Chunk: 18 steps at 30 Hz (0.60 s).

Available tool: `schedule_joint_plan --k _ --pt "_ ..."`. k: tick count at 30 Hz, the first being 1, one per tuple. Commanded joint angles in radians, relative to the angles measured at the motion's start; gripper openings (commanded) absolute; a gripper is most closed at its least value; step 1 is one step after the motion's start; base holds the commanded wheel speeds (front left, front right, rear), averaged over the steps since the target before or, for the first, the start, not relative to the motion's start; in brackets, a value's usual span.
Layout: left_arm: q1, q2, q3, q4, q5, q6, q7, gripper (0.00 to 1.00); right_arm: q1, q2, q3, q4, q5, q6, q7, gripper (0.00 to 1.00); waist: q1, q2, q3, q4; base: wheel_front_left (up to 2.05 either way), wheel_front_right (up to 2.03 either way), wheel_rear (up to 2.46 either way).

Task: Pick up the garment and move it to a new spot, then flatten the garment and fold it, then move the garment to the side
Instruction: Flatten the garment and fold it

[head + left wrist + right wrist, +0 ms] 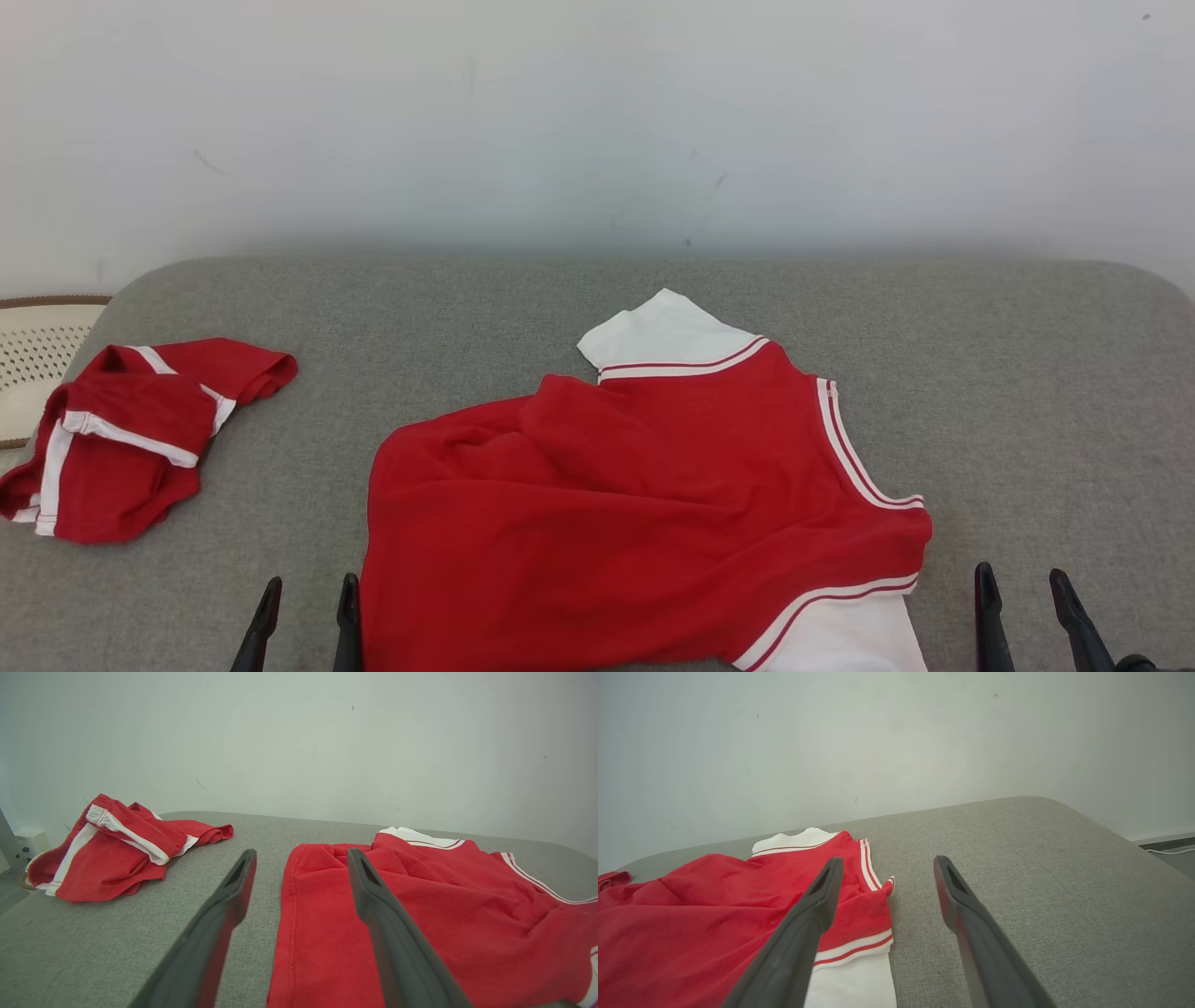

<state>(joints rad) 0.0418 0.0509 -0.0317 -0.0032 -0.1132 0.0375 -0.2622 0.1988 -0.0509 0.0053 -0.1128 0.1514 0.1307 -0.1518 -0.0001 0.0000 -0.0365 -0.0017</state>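
Both claws stand with fingers apart, holding nothing. The left gripper (310, 597) sits at the near edge with its inner finger just beside the hem of the red garment (644, 495). The right gripper (1020, 583) is over bare cloth just past the garment's other end. That red garment lies spread but rumpled in the middle of the grey padded surface (597, 299), with its long axis running across the robot's front. Its straight hem is toward the robot's left and its striped trim toward the right. Its far sleeve (667, 336), white, points away toward the white wall (597, 121), and its near sleeve (845, 639) points back at the robot. Well apart on the left lies a smaller red-and-white piece (121, 439), bunched up. Beyond it, at the surface's edge, is a pale perforated basket (42, 355); too little of it shows to tell what it holds. The left wrist view adds a white socket box (30, 842) low on the wall beside that piece. The right wrist view adds the surface's rounded right corner and a white cable (1169, 850) on the floor (1164, 858).
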Motion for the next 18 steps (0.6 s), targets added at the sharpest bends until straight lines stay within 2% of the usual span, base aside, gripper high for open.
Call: schedule_joint_plan --k 1,18 --pt "0.019 0.000 0.004 -0.002 0.008 0.004 -0.004 1.00 0.009 0.000 0.002 0.002 -0.006 0.000 -0.006 1.00 0.0001 0.0000 0.000 0.000 0.00 0.00 0.00" --pt "0.019 0.000 0.006 0.007 -0.003 0.001 -0.004 1.00 0.008 0.001 0.004 0.016 -0.007 0.000 0.001 1.00 0.0001 0.0000 -0.004 -0.003 0.00 0.00 0.00"
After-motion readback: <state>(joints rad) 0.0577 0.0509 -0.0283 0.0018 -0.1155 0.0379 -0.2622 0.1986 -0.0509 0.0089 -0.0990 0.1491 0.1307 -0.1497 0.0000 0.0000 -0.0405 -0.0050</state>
